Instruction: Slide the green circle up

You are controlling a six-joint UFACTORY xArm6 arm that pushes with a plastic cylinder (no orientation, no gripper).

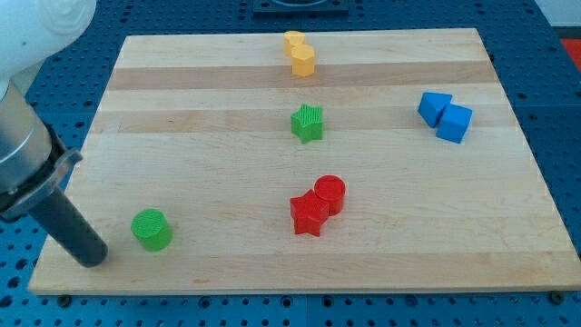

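Observation:
The green circle (152,229) sits near the view's bottom left of the wooden board (390,218). My tip (93,260) rests on the board just left of and slightly below the green circle, a small gap apart from it. The dark rod rises from the tip toward the view's upper left.
A green star (308,123) lies at mid-board. A red star (309,215) touches a red circle (330,194) above it. Two yellow blocks (299,53) sit at the top edge. Two blue blocks (445,115) sit at the right.

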